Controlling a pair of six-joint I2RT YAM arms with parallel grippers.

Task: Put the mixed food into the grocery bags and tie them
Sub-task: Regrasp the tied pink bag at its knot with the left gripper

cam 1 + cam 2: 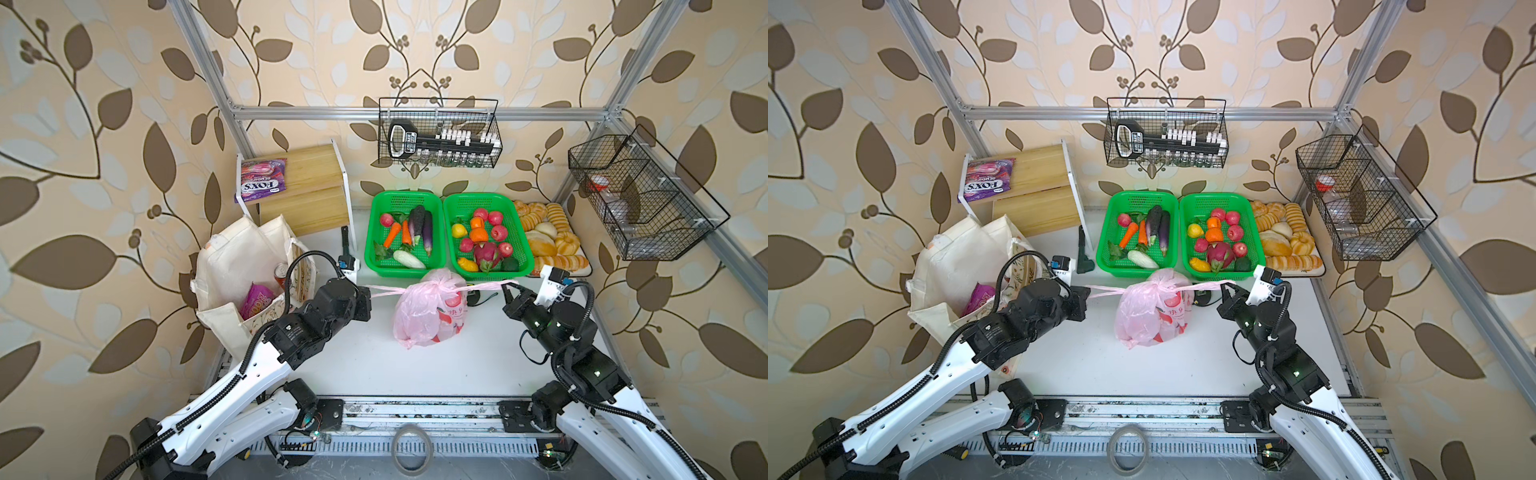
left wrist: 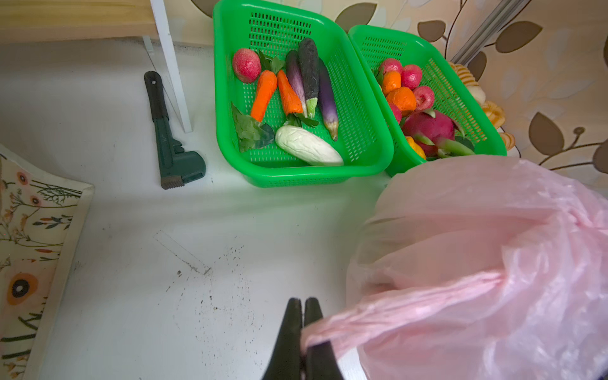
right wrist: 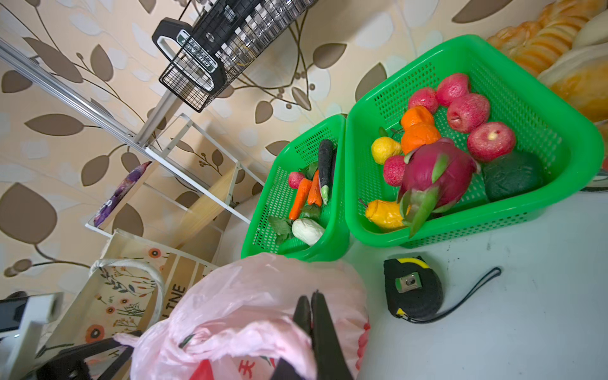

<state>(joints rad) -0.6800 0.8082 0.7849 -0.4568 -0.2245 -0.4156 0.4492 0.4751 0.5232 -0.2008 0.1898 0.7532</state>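
In both top views I see the pink plastic bag (image 1: 419,316) standing mid-surface (image 1: 374,365), just in front of the green baskets (image 1: 401,232), bunched at its top. My left gripper (image 2: 302,301) is clamped on the left handle strand (image 1: 384,291) and my right gripper (image 3: 311,296) on the right strand (image 1: 490,286), both stretched taut. The canvas tote (image 1: 232,262) stands at the left, holding the purple packet (image 1: 255,300) and red can (image 1: 281,274)

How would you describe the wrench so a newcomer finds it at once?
Start at the wooden shelf in the back left corner. On the white table by its white front leg lies the wrench, between the canvas tote and a green basket. It alone is a dark green, black-handled tool.
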